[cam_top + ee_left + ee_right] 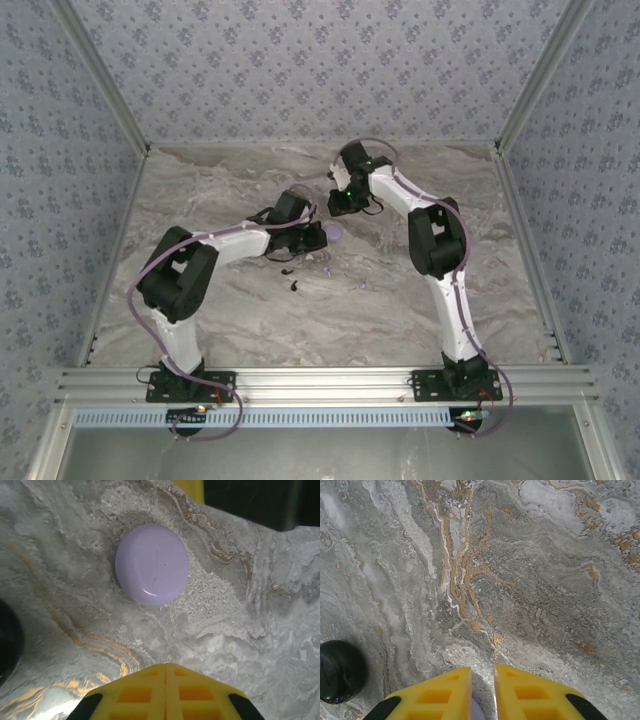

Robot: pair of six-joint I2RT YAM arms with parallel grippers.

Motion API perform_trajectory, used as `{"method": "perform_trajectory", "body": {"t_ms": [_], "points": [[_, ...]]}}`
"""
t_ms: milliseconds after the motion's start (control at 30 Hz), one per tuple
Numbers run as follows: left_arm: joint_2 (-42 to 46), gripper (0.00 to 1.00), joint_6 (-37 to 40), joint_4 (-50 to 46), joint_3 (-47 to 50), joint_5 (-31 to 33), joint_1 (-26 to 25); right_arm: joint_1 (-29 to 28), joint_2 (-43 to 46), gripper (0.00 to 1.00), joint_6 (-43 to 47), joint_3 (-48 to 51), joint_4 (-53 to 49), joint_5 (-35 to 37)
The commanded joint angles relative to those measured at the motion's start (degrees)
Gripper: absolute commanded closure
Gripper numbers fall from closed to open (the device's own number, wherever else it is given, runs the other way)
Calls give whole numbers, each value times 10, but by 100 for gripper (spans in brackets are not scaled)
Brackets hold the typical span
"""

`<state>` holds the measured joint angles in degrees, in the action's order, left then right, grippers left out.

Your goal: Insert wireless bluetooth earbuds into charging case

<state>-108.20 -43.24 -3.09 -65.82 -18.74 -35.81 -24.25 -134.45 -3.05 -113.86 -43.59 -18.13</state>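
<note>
One earbud (288,270) and the other earbud (296,287) lie loose on the marble table (545,580), close together, in the open stretch in front of the left arm's wrist. Neither sits in anything, so by the look of it no part of the insertion is done. The charging case (340,671) is a lilac round puck resting flat on the table. It looks closed, though its seam does not show. The case lies right ahead of the left gripper (165,672), whose yellow fingers are pressed together with nothing between them. The right gripper's fingers are drawn almost together, leaving a thin gap. A pale sliver shows low in that gap, and I cannot tell whether it is being pinched. What is left, as I judge it, is everything: opening the case, picking up each earbud, and seating both.
</note>
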Motion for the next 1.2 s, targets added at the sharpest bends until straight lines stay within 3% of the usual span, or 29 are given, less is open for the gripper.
{"method": "perform_trajectory", "body": {"t_ms": [0, 400, 767, 1167], "points": [[-32, 96, -15, 8, -30, -13, -4, 2, -24, 80, -6, -26, -33, -14], [-96, 96, -18, -10, -71, 10, -5, 7, -37, 79, 0, -21, -49, -14], [-115, 96, -26, -71, -100, 85, -5, 10, 8, 78, 12, 42, -44, -3], [-126, 95, -27, -88, -120, 100, -4, 11, 64, 76, 13, 113, -30, 21]]}}
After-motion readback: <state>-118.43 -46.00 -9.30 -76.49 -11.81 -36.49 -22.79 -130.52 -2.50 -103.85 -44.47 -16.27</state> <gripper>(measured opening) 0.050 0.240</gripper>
